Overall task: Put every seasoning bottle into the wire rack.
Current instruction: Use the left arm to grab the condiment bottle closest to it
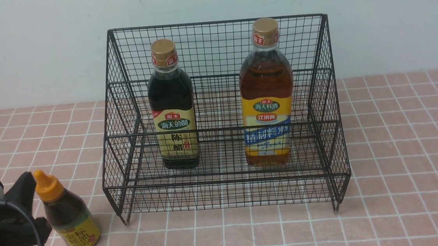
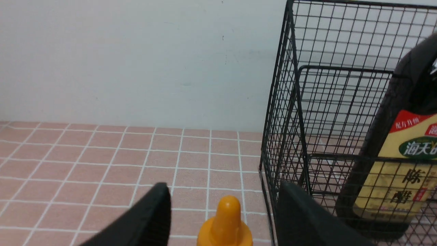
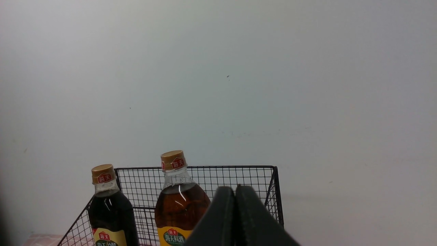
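Straddling the small squeeze bottle [image 1: 72,220] on the counter [image 1: 402,163] left of the wire rack [image 1: 228,192], the left tool [image 2: 224,187] stands apart, apparently lining up a grasp (two taller bottles [image 1: 171,103] already racked); right tool [image 3: 235,191] pressed together.

**Pale Wall Above a Pink-Tiled Tabletop**

Beyond the left fingers [image 2: 150,218] rises a plain, pale grey-white wall [image 1: 26,52], bare apart from a few small dark specks and faint scuffs. It meets the tabletop [image 1: 407,131] in one straight seam. The tabletop is tiled in small dusty-pink squares with white grout, spreading ahead of those fingers and out to both sides. The light is soft and even, leaving only faint shadows on the wall.
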